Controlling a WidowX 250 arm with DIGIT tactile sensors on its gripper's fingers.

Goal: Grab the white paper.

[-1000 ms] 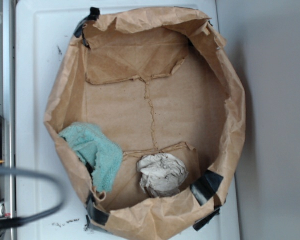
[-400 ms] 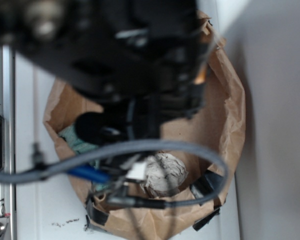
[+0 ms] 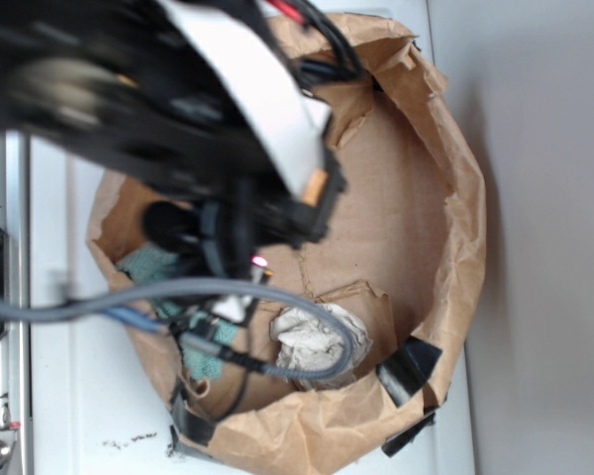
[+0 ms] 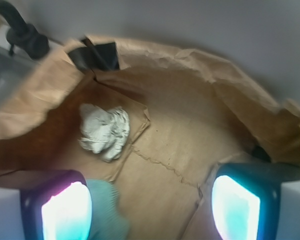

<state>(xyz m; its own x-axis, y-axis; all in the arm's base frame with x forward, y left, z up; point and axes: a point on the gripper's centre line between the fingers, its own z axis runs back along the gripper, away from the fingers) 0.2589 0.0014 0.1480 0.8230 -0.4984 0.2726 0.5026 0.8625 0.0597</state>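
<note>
The white paper (image 3: pixel 315 340) (image 4: pixel 105 130) is a crumpled off-white wad lying on the floor of the brown paper bag (image 3: pixel 455 237) (image 4: pixel 190 130), near its lower rim. A grey cable crosses part of it in the exterior view. My gripper (image 4: pixel 151 207) hangs above the bag floor, open, with nothing between its glowing fingers (image 4: pixel 66 212). In the wrist view the wad lies ahead of the gripper and to the left, apart from it. In the exterior view the blurred black arm (image 3: pixel 178 129) hides the gripper itself.
A teal cloth (image 3: pixel 148 265) (image 4: pixel 106 207) lies in the bag beside the left finger. Black tape (image 3: pixel 408 368) (image 4: pixel 97 56) holds the bag rim. The bag's crumpled walls stand up all round. A metal rail (image 3: pixel 0 297) runs along the left.
The arm, absent one second ago, has swung in over the bag and shifted toward the upper left since. The paper wad and cloth have not moved.
</note>
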